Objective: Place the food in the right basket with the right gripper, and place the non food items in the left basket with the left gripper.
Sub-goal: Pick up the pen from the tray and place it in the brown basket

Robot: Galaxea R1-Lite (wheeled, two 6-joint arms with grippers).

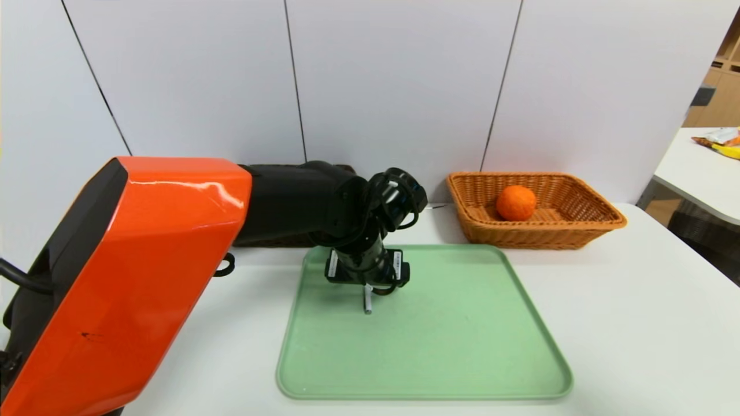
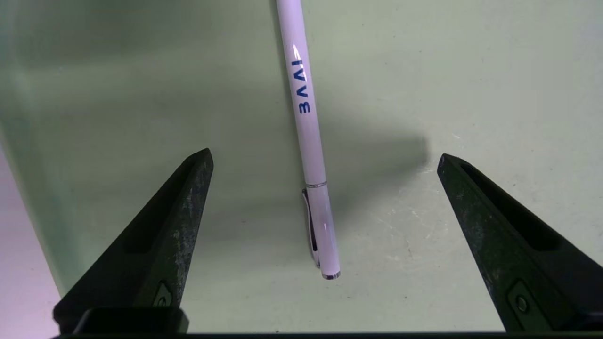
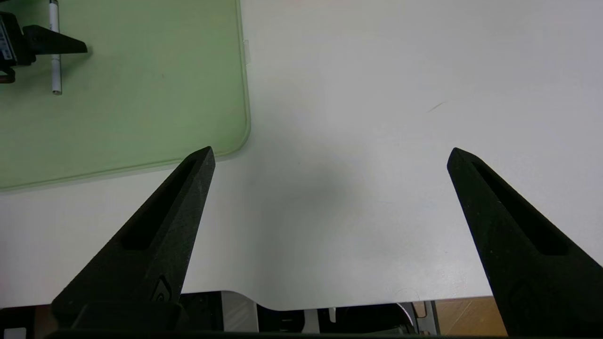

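Observation:
A white pen (image 2: 308, 141) with blue lettering lies on the green tray (image 1: 462, 335). My left gripper (image 2: 325, 157) hangs just above it, open, one finger on each side and neither touching the pen. In the head view the left gripper (image 1: 367, 289) points down at the pen (image 1: 367, 305) near the tray's back left. An orange (image 1: 515, 202) sits in the right wicker basket (image 1: 601, 216). My left arm hides the left basket. My right gripper (image 3: 330, 155) is open and holds nothing, over bare table right of the tray (image 3: 141, 94); it is out of the head view.
The white table's front edge (image 3: 377, 301) runs just under the right gripper. White wall panels stand close behind the baskets. A second table with snack packets (image 1: 720, 141) stands at the far right.

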